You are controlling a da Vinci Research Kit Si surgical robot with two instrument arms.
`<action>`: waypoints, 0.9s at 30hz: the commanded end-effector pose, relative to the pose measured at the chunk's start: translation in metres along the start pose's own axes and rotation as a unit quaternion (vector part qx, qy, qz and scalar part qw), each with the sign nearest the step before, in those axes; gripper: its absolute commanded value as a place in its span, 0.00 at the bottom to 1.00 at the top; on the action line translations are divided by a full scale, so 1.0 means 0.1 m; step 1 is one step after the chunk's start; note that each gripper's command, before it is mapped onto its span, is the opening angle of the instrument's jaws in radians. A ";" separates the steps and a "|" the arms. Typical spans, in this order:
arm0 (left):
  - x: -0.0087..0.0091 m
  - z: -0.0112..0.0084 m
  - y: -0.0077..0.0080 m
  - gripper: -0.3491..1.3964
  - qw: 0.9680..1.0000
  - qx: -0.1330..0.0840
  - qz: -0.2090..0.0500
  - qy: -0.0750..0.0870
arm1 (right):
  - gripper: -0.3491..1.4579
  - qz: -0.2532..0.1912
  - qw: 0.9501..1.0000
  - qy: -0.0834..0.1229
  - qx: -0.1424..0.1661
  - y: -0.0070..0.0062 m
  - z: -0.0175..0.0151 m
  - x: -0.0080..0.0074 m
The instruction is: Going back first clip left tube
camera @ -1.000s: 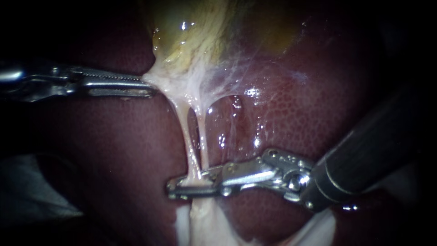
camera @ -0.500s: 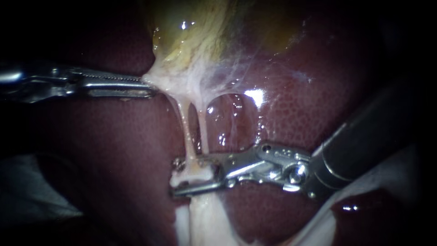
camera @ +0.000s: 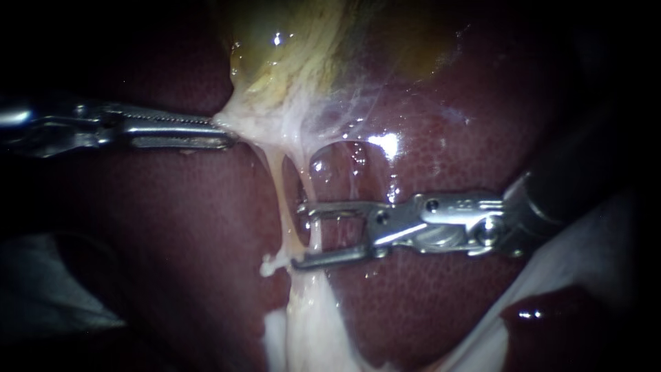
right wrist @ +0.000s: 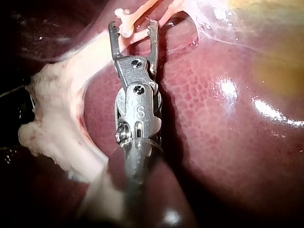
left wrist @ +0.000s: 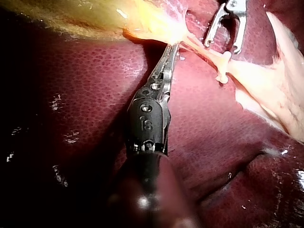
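Right, nearest the camera sat the thick, cream-white lump of fatty tissue (camera: 310, 331), and the left tube (camera: 284, 207), a thin pale-pink strand, rose straight out of it. Just off the foot of that tube, on its outer side, a small whitish nub (camera: 267, 264) stuck out sideways. Clip or scrap of tissue, I couldn't tell.

From the tube's other side came my right instrument (camera: 300, 235), a silver metal tool with two slim hinged jaws on a dark shaft. Those jaws gaped wide and gripped nothing. Their tips lay just beside the left tube, one partway up it and one level with its foot. The right tube (camera: 308, 186), the second thin pale strand running close alongside the left tube, crossed the gap between them. Whether either jaw brushed it, I couldn't say.

Farther up, the left tube fanned into a whitish web of tissue (camera: 289, 117). There my left instrument (camera: 224, 132), with its long silver toothed jaws, came in from the tube's outer side. Its jaws were clamped tight on the edge of that web, which stood taut.

Beyond the tube's top hung the glossy yellow-green gallbladder (camera: 296, 48). Behind the tube, all around, lay the dark red, mottled liver (camera: 447, 158), wet with bright glints.
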 end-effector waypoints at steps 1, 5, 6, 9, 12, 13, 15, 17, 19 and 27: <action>0.000 0.000 0.000 0.00 1.000 -0.001 0.001 0.000 | 0.47 -0.013 1.000 -0.005 -0.008 -0.002 -0.008 0.003; 0.000 -0.001 -0.001 0.00 1.000 -0.001 0.001 0.000 | 0.47 -0.041 0.999 -0.014 -0.023 -0.006 -0.047 0.016; 0.000 -0.001 -0.001 0.00 1.000 -0.001 0.001 0.000 | 0.47 -0.046 0.998 -0.016 -0.026 -0.005 -0.058 0.019; 0.000 -0.001 -0.001 0.00 1.000 -0.002 0.001 0.000 | 0.47 -0.056 0.998 -0.022 -0.033 -0.003 -0.083 0.024; 0.000 0.000 -0.001 0.00 1.000 -0.001 0.001 0.000 | 0.47 -0.056 0.997 -0.026 -0.037 -0.002 -0.102 0.026; 0.000 0.000 -0.001 0.00 1.000 -0.001 0.001 0.000 | 0.47 -0.057 0.997 -0.026 -0.036 -0.002 -0.109 0.026; -0.001 0.001 -0.002 0.00 1.000 -0.001 0.001 0.000 | 0.47 -0.055 0.998 -0.027 -0.033 -0.002 -0.116 0.026; -0.002 0.003 -0.003 0.00 1.000 -0.001 0.001 0.000 | 0.47 -0.055 0.998 -0.028 -0.029 -0.004 -0.121 0.025; -0.005 0.008 -0.004 0.00 1.000 0.000 0.002 0.001 | 0.47 -0.055 0.998 -0.027 -0.022 -0.006 -0.123 0.025; -0.020 0.046 -0.009 0.00 1.000 0.003 0.003 -0.007 | 0.47 -0.055 0.998 -0.026 -0.016 -0.009 -0.123 0.027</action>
